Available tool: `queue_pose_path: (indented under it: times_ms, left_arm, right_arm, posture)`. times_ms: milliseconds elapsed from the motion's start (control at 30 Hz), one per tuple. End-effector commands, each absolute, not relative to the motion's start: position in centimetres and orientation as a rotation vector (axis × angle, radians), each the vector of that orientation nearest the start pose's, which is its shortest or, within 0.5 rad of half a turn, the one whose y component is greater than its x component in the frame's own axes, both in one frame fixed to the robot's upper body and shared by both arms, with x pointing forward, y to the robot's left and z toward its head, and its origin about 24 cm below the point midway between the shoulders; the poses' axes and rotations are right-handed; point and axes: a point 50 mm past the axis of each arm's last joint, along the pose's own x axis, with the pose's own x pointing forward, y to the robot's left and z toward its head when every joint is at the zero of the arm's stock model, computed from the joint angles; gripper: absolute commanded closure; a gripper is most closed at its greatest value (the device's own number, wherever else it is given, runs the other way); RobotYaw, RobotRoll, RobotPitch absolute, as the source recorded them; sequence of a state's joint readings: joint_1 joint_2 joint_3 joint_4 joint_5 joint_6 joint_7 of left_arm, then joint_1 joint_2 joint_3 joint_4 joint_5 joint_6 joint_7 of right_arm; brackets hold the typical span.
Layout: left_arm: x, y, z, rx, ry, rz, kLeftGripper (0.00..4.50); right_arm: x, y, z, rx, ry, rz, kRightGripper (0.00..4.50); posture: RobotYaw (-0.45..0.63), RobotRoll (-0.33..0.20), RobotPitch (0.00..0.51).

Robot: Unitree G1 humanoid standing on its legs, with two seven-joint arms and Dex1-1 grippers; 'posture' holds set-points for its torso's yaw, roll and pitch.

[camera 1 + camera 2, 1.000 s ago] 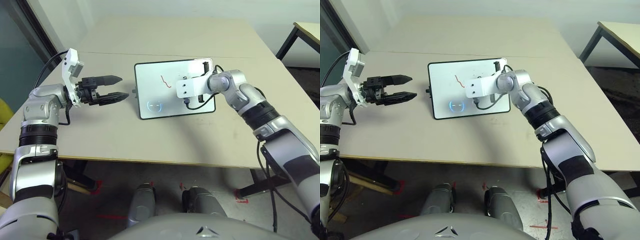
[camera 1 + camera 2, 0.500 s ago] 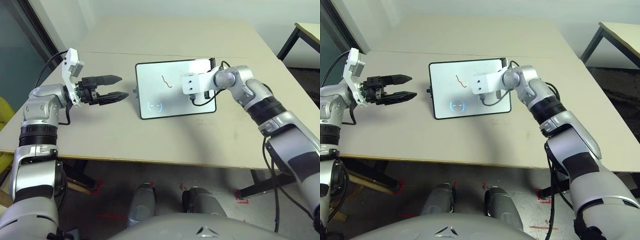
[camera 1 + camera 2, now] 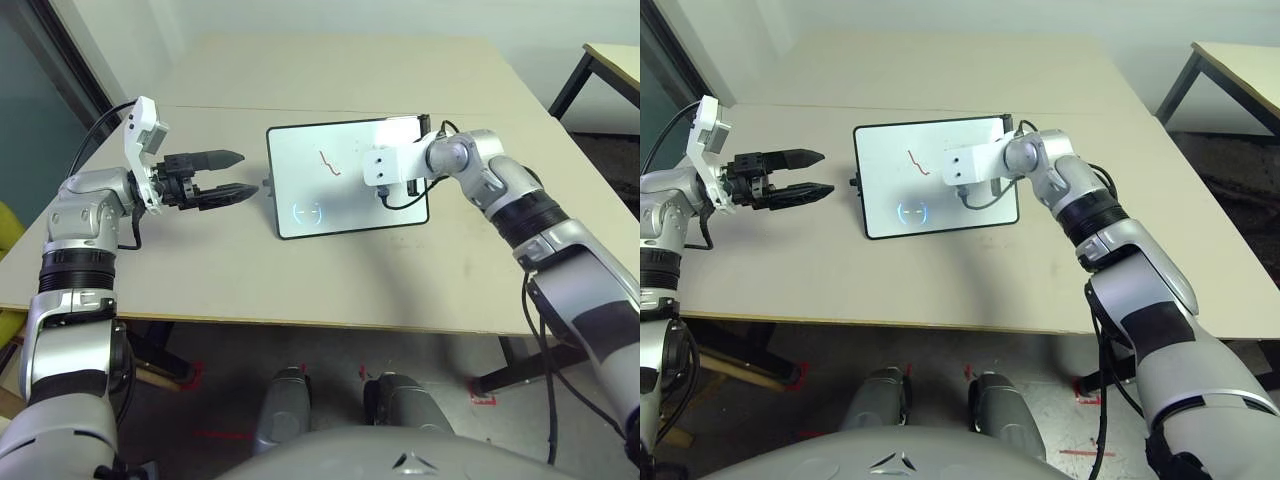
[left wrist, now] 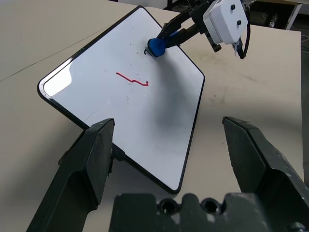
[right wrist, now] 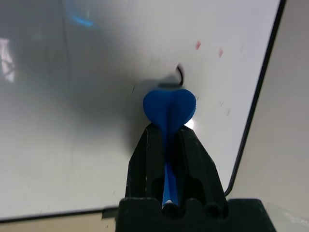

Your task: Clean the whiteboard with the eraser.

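Eraser point(image 5: 169, 107) pinched between right gripper's point(image 5: 166, 140) fingers, pressed on whiteboard point(image 4: 96, 82); left gripper point(image 3: 232, 175) spread wide

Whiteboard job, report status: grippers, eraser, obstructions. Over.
Right gripper shut on eraser, pressed to whiteboard beside a small black mark. Red squiggle uncleaned. Left gripper open, off the board's side. Nothing in the way.

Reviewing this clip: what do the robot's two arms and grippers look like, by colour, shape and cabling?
Both arms are silver-grey with black ribbed bands at the forearms. The left gripper has two black tapered fingers behind a white camera block with a black cable looping back. The right gripper has slim black fingers under a white rounded box, also with black cable.
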State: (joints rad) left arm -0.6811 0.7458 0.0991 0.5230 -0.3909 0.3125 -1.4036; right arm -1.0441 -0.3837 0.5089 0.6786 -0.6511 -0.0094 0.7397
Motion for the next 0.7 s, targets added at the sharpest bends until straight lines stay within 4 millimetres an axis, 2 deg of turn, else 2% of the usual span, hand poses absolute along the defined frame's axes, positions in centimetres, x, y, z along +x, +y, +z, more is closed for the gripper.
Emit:
queue_pose_path:
  times_ms: [33, 233, 333, 700]
  left_arm:
    - [32.1, 26.4, 18.0, 0.136, 0.129, -1.102, 0.00]
    - [32.1, 26.5, 18.0, 0.136, 0.126, -1.099, 0.00]
    - [32.1, 26.4, 18.0, 0.135, 0.122, -1.100, 0.00]
    - [32.2, 26.5, 18.1, 0.141, 0.124, -1.100, 0.00]
  right_arm:
    - [39.1, -8.8, 17.1, -1.485, 0.095, 0.824, 4.39]
    - [39.2, -8.1, 17.4, -1.485, 0.075, 0.831, 4.39]
    - [39.3, -8.6, 17.3, -1.488, 0.087, 0.824, 4.39]
    - [39.2, -12.7, 16.5, -1.493, 0.189, 0.768, 4.39]
  posture:
    - [0.28, 0.000, 0.000]
    - [0.30, 0.000, 0.000]
    - [0.30, 0.000, 0.000]
    - [0.29, 0.000, 0.000]
